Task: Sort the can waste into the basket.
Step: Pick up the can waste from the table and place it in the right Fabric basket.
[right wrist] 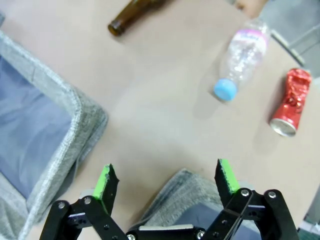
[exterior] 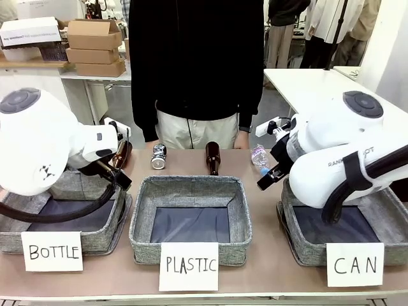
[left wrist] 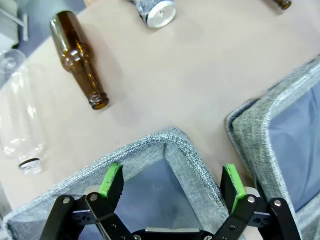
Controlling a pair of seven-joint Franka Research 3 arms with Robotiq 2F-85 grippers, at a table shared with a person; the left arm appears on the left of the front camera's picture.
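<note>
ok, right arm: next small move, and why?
Probably advance the right gripper toward the red can and centre over it. The jaws stand open and empty above the CAN basket corner, and that can lies free on the table, apart from the blue-capped bottle.

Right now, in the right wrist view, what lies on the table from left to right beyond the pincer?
First the grey basket → brown bottle → clear plastic bottle with a blue cap → red crushed can.
</note>
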